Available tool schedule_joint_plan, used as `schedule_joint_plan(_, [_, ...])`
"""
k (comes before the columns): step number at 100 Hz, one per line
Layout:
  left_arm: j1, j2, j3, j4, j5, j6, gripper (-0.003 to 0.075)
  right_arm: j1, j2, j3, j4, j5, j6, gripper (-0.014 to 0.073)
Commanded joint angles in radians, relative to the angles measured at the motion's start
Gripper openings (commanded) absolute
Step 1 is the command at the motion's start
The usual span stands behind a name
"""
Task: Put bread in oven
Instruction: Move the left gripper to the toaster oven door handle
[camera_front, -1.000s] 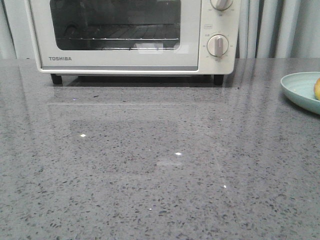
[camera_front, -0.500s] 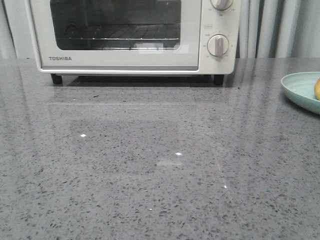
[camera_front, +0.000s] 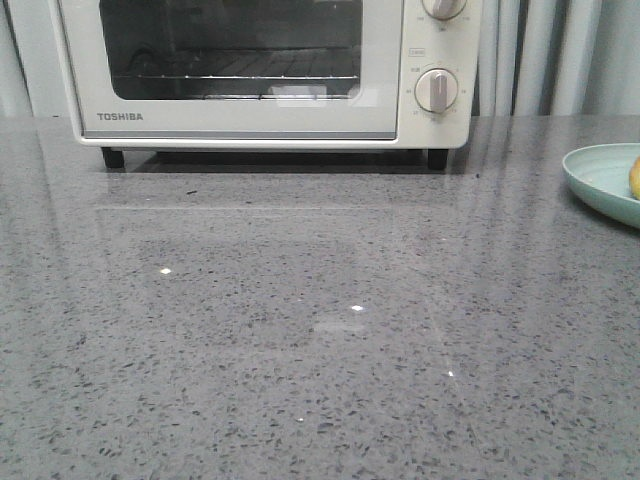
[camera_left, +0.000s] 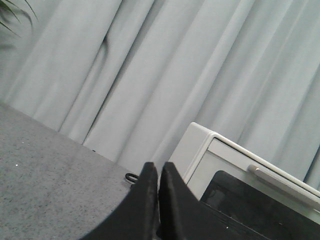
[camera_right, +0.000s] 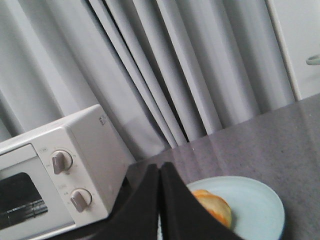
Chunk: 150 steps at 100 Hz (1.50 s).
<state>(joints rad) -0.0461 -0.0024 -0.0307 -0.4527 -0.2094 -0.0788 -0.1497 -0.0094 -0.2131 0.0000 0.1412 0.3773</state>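
Oven (camera_front: 270, 75): door closed, back of tabletop (camera_front: 300, 350). Bread (camera_right: 214, 206): on pale plate (camera_right: 260, 210), right. Left pincer (camera_left: 158, 172), right pincer (camera_right: 160, 172): both pressed together, empty. Advice: open door fully by its handle before fetching bread.

- Your left gripper (camera_left: 158, 172): two matte black fingers (camera_left: 145, 200), smooth and flat-sided, each narrowing to a blunt rounded tip.
- A thin straight seam runs between that pair from tip to base; the surface is plain, with no screws, cables or markings in view.
- Your right gripper (camera_right: 160, 172): same matte black finish, same tapered wedge-shaped fingers (camera_right: 175, 205) with rounded tips.
- Its finger faces show a faint sheen along the edges.
- Front view shows none of your body.
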Motion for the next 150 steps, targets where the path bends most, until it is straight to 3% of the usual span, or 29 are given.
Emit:
schedule_joint_plan(1, [0.005, -0.024, -0.08, 0.063, -0.016, -0.011, -0.0022, -0.007, 0.017, -0.078, -0.005, 0.069, -0.003, -0.0075])
schedule_joint_plan(22, [0.005, 0.022, -0.231, 0.177, 0.166, -0.009, -0.0022, -0.007, 0.069, -0.146, -0.005, 0.163, -0.108, -0.0075])
schedule_joint_plan(51, [0.005, 0.177, -0.422, 0.184, 0.268, -0.004, -0.0021, -0.007, 0.183, -0.275, 0.0, 0.335, -0.131, -0.0075])
schedule_joint_plan(69, [-0.052, 0.294, -0.537, 0.18, 0.332, -0.001, -0.0021, -0.007, 0.275, -0.383, 0.176, 0.479, -0.331, -0.0075])
schedule_joint_plan(95, [-0.249, 0.487, -0.646, 0.18, 0.311, 0.079, -0.0021, -0.007, 0.401, -0.504, 0.235, 0.626, -0.377, -0.0075])
schedule_joint_plan(119, [-0.409, 0.707, -0.738, 0.214, 0.181, 0.079, -0.0021, -0.007, 0.476, -0.587, 0.239, 0.715, -0.377, -0.0075])
schedule_joint_plan(150, [-0.432, 1.001, -0.909, 0.217, 0.156, 0.079, -0.0021, -0.007, 0.485, -0.621, 0.247, 0.75, -0.377, -0.0075])
